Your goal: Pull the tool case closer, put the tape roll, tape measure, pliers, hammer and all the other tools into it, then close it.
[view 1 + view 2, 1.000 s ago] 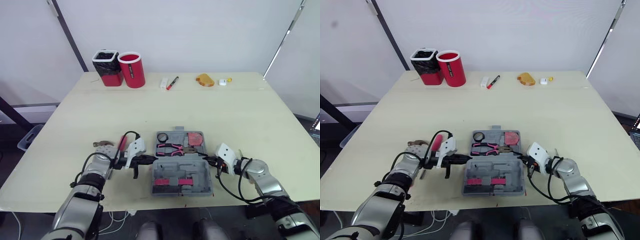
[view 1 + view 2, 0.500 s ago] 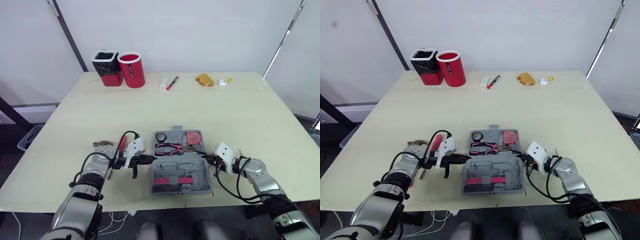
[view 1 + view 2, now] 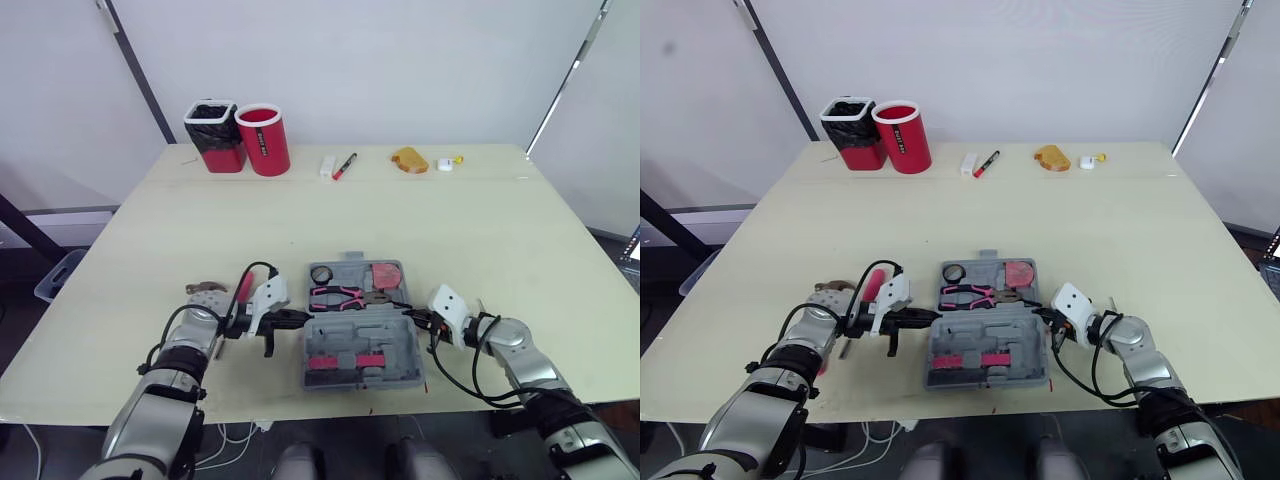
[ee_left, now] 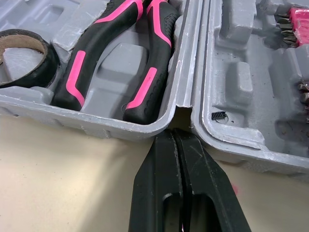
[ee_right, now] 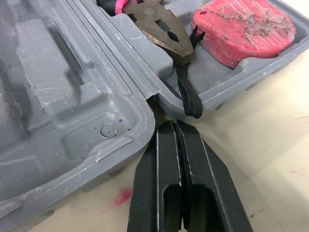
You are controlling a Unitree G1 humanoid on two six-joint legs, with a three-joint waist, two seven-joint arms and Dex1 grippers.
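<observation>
Grey tool case (image 3: pixel 362 335) lies open at the 6 o'clock edge of the table (image 3: pixel 450 220), hinge line running 9-to-3, handle tab pointing to 12. Far half holds tape roll (image 3: pixel 322 274), pink-black pliers (image 3: pixel 340 297) and red tape measure (image 3: pixel 388 274); near half holds pink bit strips (image 3: pixel 345 362). Left gripper (image 3: pixel 303 318) sits at its 9 o'clock and right gripper (image 3: pixel 413 319) at 3, each with fingers pressed together on nothing, tips at the hinge notches.

Left pincer (image 4: pixel 175 134), pressed closed, meets the tool case (image 4: pixel 231 82) hinge notch at twelve o'clock; pliers (image 4: pixel 92 52) and tape roll (image 4: pixel 48 65) lie toward ten.
</observation>
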